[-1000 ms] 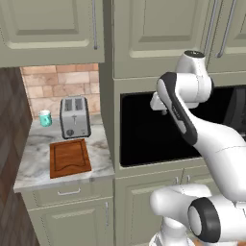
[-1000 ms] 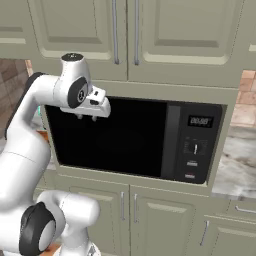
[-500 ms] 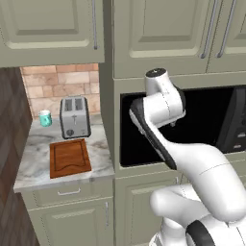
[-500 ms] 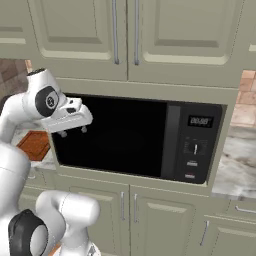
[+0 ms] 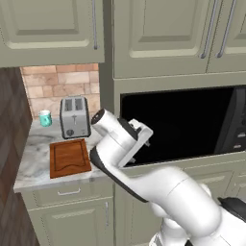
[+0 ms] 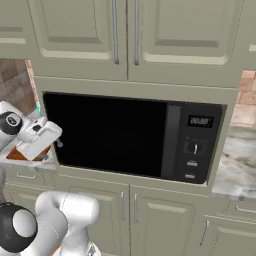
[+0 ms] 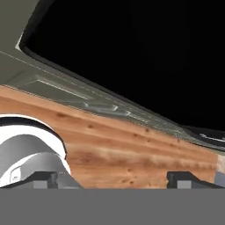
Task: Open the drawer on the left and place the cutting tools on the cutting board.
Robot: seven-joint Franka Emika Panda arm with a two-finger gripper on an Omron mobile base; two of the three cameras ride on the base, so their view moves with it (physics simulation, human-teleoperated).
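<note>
counter (image 5: 33, 168): one cutting board (image 5: 70, 157); one toaster (image 5: 74, 117); one cup (image 5: 45, 118) | gripper (image 7: 116, 179): jaws apart, empty

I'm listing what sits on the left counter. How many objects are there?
3: a toaster at the back, a teal cup left of it, and the cutting board in front. The arm may hide more.

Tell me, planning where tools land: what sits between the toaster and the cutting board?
Nothing: in the left base view only bare marble counter separates the toaster from the cutting board.
</note>
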